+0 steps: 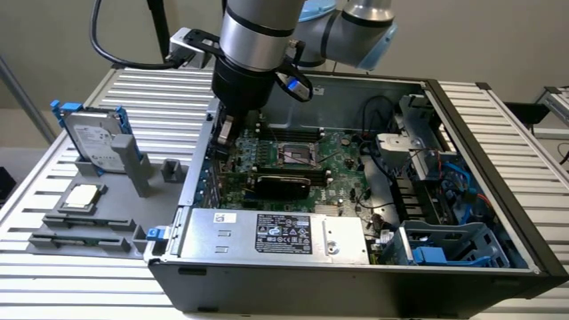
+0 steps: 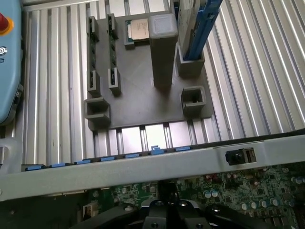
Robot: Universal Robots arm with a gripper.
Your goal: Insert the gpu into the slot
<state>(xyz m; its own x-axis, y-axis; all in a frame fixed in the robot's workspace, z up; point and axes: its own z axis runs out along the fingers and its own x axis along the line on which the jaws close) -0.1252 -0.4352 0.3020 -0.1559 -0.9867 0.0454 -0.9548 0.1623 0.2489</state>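
Gpu [image 1: 280, 181]: flat black card lying across the green motherboard [image 1: 342, 160], below the square CPU socket [image 1: 296, 156] and the black memory slots [image 1: 298, 135], just above the grey power-supply box [image 1: 276, 233]. The slot looks to be covered by the card, so you can't confirm from here whether the card is seated or only resting on it. End effector [image 1: 226, 133] hangs inside the case [image 1: 498, 167] at the exterior view's left end of the board, close to the case wall and up beyond the card's bracket end, not touching the card as far as can be seen. In the wrist view the end effector [image 2: 167, 212] sits low over the board edge, pressed together with nothing in it. To do this step well, keep the card parallel to the slot line and square to the board, and press straight down, evenly along its length, not at one corner. Mind the row of blue clips [image 2: 107, 158] on the case wall beside the bracket end, since the clearance there looks tight. The grey fixture plate [image 2: 138, 102] stands outside on the ribbed desk [image 2: 257, 76], well apart from the work
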